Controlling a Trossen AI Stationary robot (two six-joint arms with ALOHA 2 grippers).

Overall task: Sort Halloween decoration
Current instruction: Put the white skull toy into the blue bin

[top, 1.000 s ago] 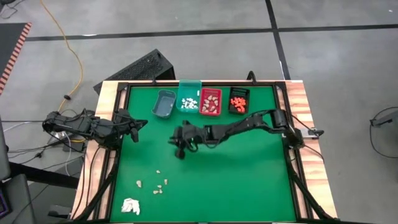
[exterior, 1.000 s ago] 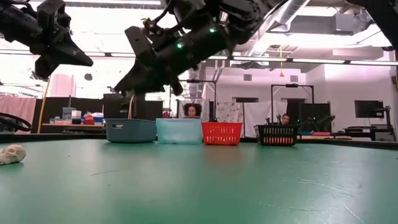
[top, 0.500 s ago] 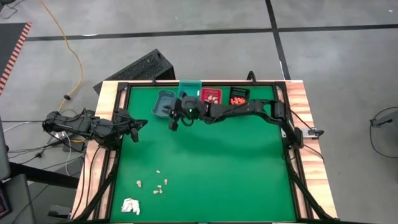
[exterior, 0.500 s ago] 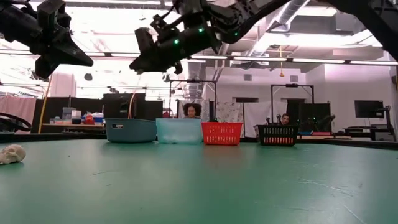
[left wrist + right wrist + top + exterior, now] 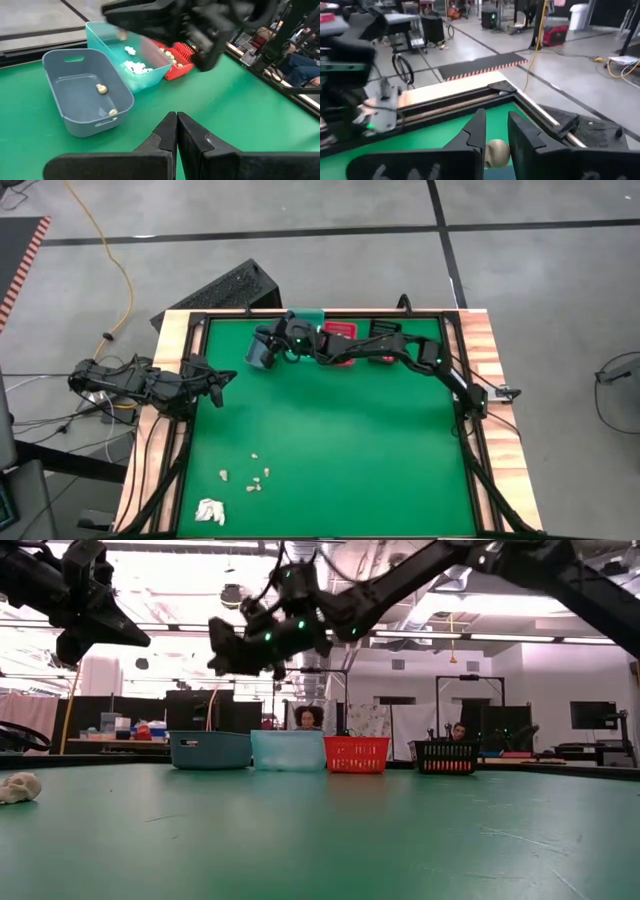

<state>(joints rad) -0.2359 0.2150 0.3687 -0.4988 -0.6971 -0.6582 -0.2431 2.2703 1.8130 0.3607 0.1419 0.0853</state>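
My right gripper hangs high over the grey bin at the table's far edge, shut on one small pale beige decoration piece. It also shows in the low view. The grey bin holds two beige pieces. The teal bin holds white pieces, and the red bin and black bin stand to its right. Several loose beige pieces lie on the mat near the front left. My left gripper waits shut and empty at the table's left edge. My right gripper pinches the small beige piece between its two fingers. The fingers reach from the table's right toward its left, slanting slightly down. The piece is lifted clear, high above the bins.
A white papery wad lies at the front left corner and shows in the low view. A dark raised frame borders the green mat. The right arm stretches along the far edge over the bins. People sit in the room behind.
My right gripper has gone from over the middle of the table toward the far edge and to the left, carrying the beige piece, and now hangs over the grey bin.
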